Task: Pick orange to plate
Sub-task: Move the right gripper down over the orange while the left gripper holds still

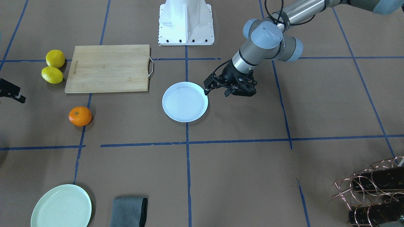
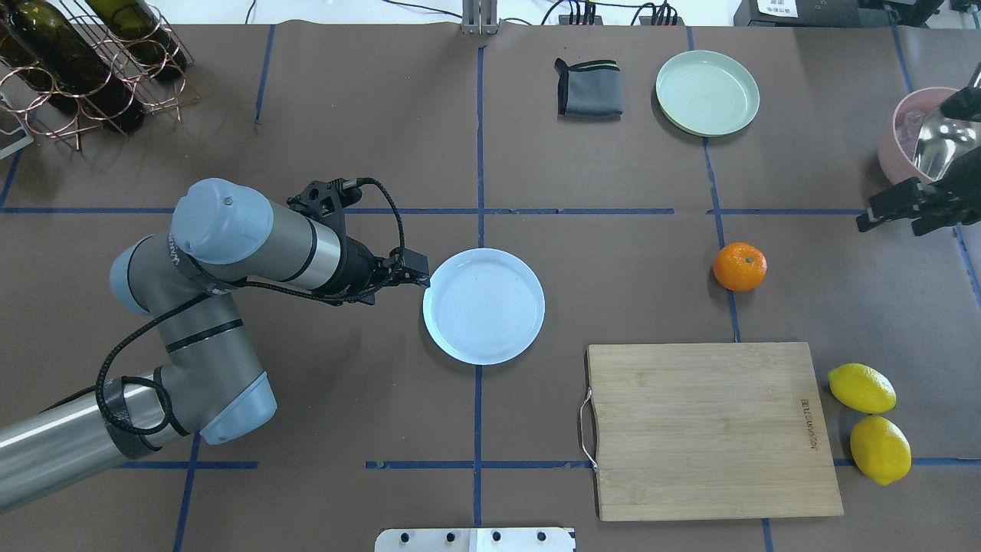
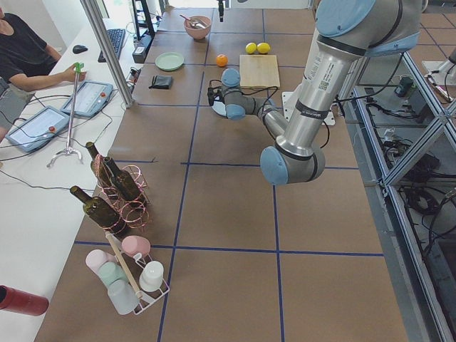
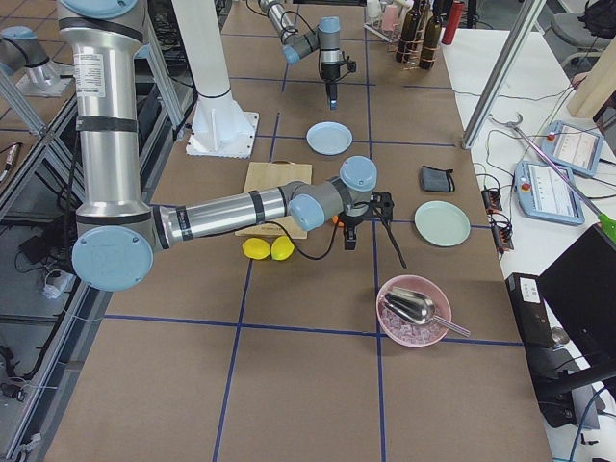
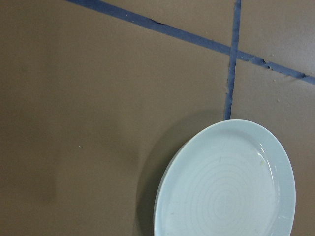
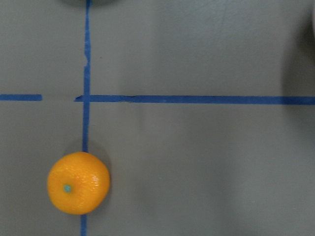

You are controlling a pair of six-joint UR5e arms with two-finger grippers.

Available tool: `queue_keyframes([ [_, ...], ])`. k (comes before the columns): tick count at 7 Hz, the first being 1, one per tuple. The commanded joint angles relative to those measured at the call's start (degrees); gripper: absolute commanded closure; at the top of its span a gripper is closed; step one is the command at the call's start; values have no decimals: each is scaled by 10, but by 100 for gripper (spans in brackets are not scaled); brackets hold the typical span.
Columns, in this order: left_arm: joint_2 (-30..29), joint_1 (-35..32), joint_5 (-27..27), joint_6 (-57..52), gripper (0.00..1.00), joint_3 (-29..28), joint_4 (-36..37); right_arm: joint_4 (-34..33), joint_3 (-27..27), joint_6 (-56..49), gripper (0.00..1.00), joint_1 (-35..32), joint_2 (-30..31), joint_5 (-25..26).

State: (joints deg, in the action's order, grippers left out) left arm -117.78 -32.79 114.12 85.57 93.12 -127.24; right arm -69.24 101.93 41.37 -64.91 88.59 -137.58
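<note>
Brown paper tabletop gridded with blue tape, seen first from across the table: the round pale bluish-white plate sits mid-table with nothing on it, and the left gripper hangs just beside its rim on the robot's left side. Its fingers are spread. The small bright orange fruit lies on a tape line well off the plate's other side, untouched. The rectangular bamboo cutting board is between the plate and two yellow lemons, closer to the robot. The right gripper pokes in at the edge, past the orange from the plate; it's open too. Overhead, same layout: the orange is well apart from the plate on the robot's right, and a pale mint-green plate and a folded grey cloth lie on the plate's far side. From the robot's left end, the left wrist mostly covers the plate. From its right end, the near gripper half hides the orange, with the plate farther back. The left wrist cam catches much of the plate by a tape crossing. The right wrist cam looks straight down on the orange, green stem spot up.
</note>
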Motion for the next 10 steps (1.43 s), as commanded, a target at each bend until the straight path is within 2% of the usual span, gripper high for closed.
queue_keyframes([
  [1,5,-2,0,0,0,0,-1,39,5,119,0,107,-44,89],
  [4,5,-2,-1,1,0,0,-1,36,0,120,0,161,-47,176],
  [5,5,-2,-1,1,0,0,-1,32,-3,120,7,173,-55,189],
  [8,5,-2,-1,2,0,2,-1,32,-20,120,4,180,-56,193],
  [10,5,-2,-1,2,0,7,0,32,-38,120,0,186,-69,218],
])
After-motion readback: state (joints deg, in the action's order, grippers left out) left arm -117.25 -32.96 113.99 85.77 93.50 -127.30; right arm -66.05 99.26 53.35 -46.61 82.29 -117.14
